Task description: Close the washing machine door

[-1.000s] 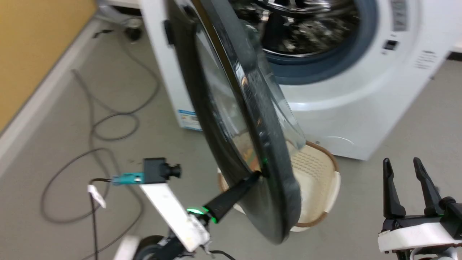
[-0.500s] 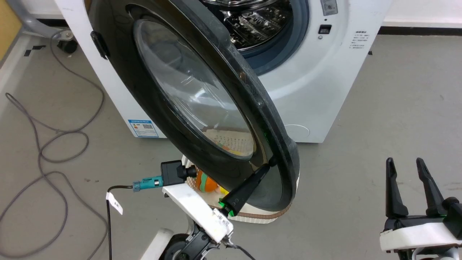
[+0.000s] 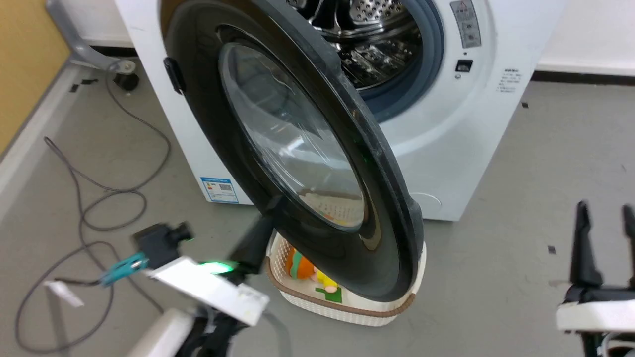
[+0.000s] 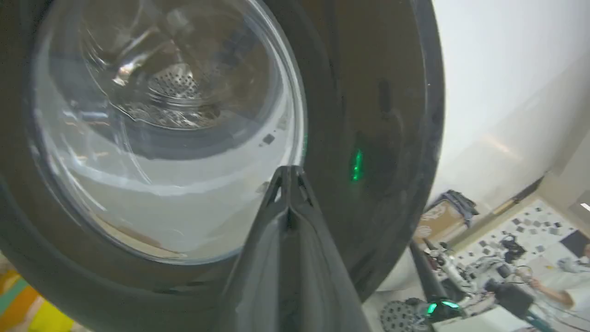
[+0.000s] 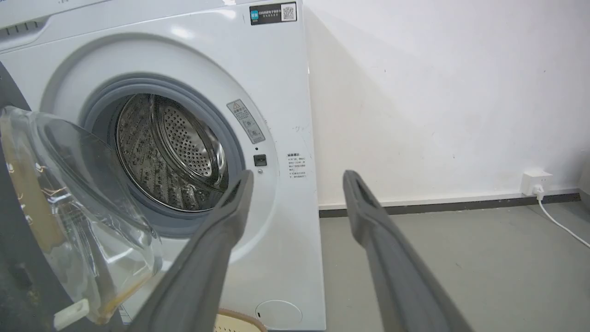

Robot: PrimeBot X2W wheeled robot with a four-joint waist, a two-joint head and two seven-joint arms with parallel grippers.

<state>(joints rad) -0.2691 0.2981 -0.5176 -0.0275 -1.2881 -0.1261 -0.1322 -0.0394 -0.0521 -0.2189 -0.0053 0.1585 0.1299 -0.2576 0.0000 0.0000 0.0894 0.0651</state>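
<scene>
Head view: one washing machine (image 3: 446, 148) stands on grey floor. Its single washing machine door (image 3: 292, 148) hangs half open above one cream basket (image 3: 347, 310). The left gripper (image 3: 270, 213), fingers pressed together, is at the door's lower rim. The right gripper (image 3: 605, 218), spread apart, holds nothing over bare floor. A blue sticker (image 3: 221, 189) is unreadable.

Left wrist view: the closed tip meets the door's glass edge.

Right wrist view: two parted fingers (image 5: 230, 216) face the machine's right front edge and the wall. The warning label (image 5: 246, 121) and QR sticker (image 5: 273, 13) are too small to read. There is open floor on the right.
</scene>
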